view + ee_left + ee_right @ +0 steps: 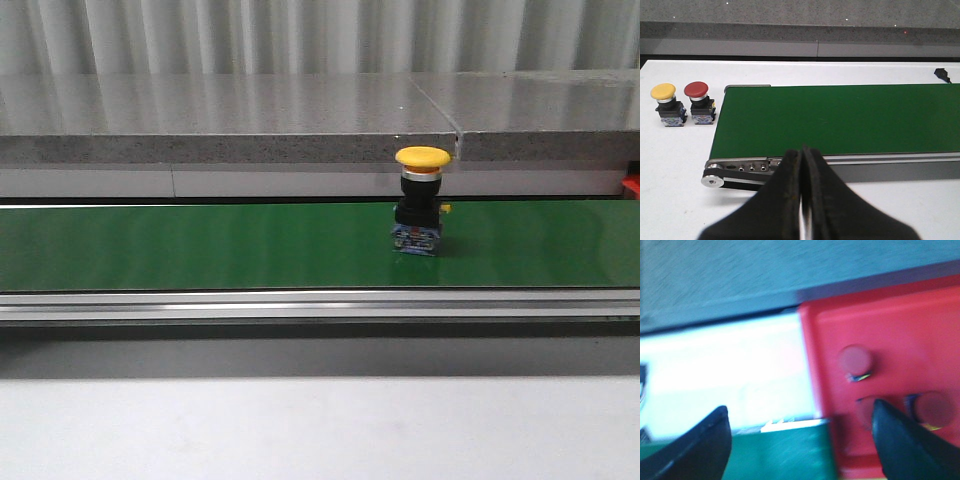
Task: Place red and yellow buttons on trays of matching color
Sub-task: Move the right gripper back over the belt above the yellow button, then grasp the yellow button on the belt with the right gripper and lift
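Yellow button (422, 200) upright on belt (200, 245), riding toward pickup, only a corner of red tray visible in front view. Left pincer (802, 200) pressed together, idle; beyond it 2 spare buttons, yellow spare (667, 104) and red spare (697, 102), beside belt end. Right pincer (800, 440) spread apart, empty, hanging by red tray (920, 320); 3 red buttons (855, 360) just beyond its tips. Right wrist view shows tray; blurred.

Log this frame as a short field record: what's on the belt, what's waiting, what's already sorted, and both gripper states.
on belt: one yellow mushroom-head push button, upright on the green conveyor belt
waiting beside belt end: yellow-capped button and red-capped button, side by side on the white table
red plastic tray: three red buttons, image blurred
left gripper: shut, empty
right gripper: open, over tray edge
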Motion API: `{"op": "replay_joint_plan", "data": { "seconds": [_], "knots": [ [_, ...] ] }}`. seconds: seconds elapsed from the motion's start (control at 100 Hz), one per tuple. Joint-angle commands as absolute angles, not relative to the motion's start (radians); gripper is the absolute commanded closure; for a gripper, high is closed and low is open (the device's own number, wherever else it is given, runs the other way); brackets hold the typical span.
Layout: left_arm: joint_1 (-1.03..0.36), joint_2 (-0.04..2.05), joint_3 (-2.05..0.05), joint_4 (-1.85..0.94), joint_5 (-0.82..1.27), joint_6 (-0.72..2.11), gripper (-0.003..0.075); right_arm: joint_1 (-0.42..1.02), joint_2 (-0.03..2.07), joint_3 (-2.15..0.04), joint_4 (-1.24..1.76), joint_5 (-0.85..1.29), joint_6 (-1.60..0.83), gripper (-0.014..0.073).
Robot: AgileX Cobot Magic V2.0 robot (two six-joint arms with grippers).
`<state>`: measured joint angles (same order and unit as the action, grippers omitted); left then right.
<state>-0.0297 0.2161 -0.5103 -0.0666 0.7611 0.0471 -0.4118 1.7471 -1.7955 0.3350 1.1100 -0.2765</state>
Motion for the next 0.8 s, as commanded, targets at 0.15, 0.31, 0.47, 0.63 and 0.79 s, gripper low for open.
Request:
{"op": "replay_joint_plan", "data": {
  "seconds": [0.15, 0.31, 0.47, 0.63, 0.79],
  "knots": [
    [-0.038, 0.23, -0.536, -0.081, 0.695, 0.044, 0.0741, -0.263, 1.614, -1.689, 0.364, 1.154, -0.319, 0.0015],
    [-0.038, 0.23, -0.536, -0.081, 0.695, 0.044, 0.0741, -0.161, 1.545, -1.531, 0.364, 1.099, -0.351, 0.0015],
    [-0.038, 0.23, -0.536, -0.081, 0.695, 0.044, 0.0741, -0.068, 1.501, -1.392, 0.361, 1.052, -0.43, 0.0015],
    [-0.038, 0.23, -0.536, -0.081, 0.695, 0.044, 0.0741, 0.009, 1.498, -1.294, 0.361, 1.023, -0.553, 0.0015],
    [-0.038, 0.23, -0.536, -0.081, 0.695, 0.044, 0.0741, 0.056, 1.499, -1.24, 0.361, 0.974, -0.576, 0.0015]
  ]
}}
